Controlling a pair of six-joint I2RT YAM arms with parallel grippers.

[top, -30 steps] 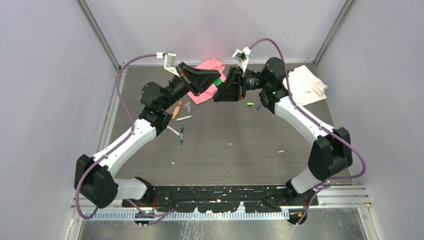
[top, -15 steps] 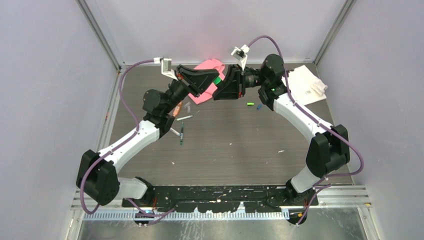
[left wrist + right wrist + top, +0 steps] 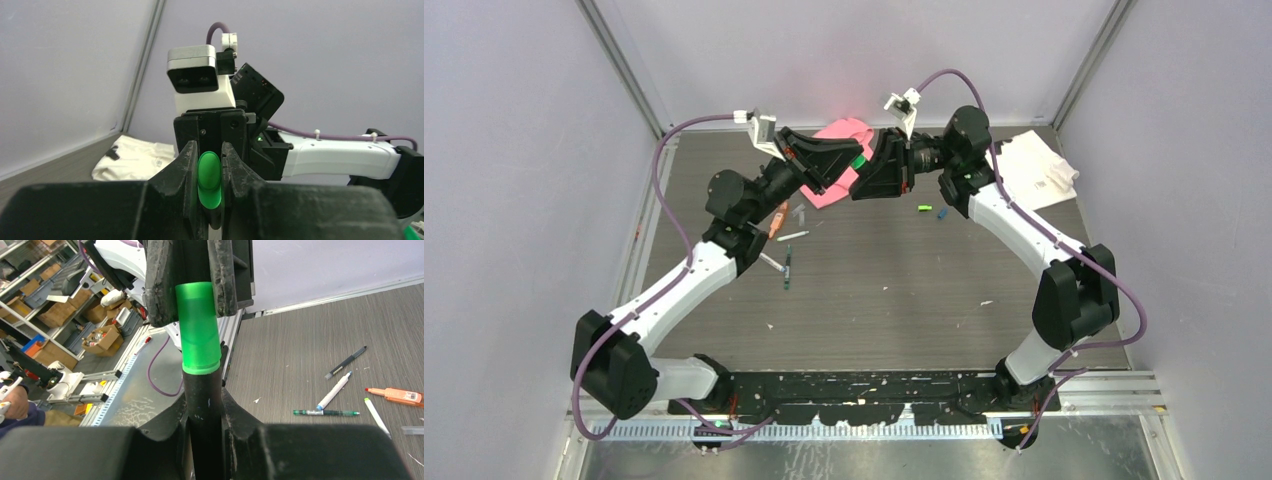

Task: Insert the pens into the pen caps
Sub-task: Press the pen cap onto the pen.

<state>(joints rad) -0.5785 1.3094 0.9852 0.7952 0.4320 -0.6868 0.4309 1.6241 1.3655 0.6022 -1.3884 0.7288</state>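
Observation:
Above the back of the table my two grippers meet tip to tip. My right gripper (image 3: 203, 400) (image 3: 871, 180) is shut on a stubby black highlighter (image 3: 202, 415), one of the pens. A bright green pen cap (image 3: 199, 327) (image 3: 209, 180) (image 3: 859, 160) sits over the highlighter's end, its rim against the black body. My left gripper (image 3: 209, 150) (image 3: 848, 166) is shut on that cap. More pens lie on the table at the left: an orange one (image 3: 778, 218), a white one (image 3: 792, 236) and a dark green one (image 3: 787, 265). Loose green (image 3: 924, 208) and blue (image 3: 942, 212) caps lie under the right arm.
A pink cloth (image 3: 836, 131) lies at the back, under the joined grippers. A white cloth (image 3: 1039, 165) lies at the back right corner. In the right wrist view, several pens (image 3: 334, 391) and a clear cap (image 3: 412, 430) lie on the table. White specks dot the table (image 3: 904, 290).
Both arms have shifted slightly, with the joined grippers drifting a little toward the back. Both grips on the cap and highlighter are unchanged.

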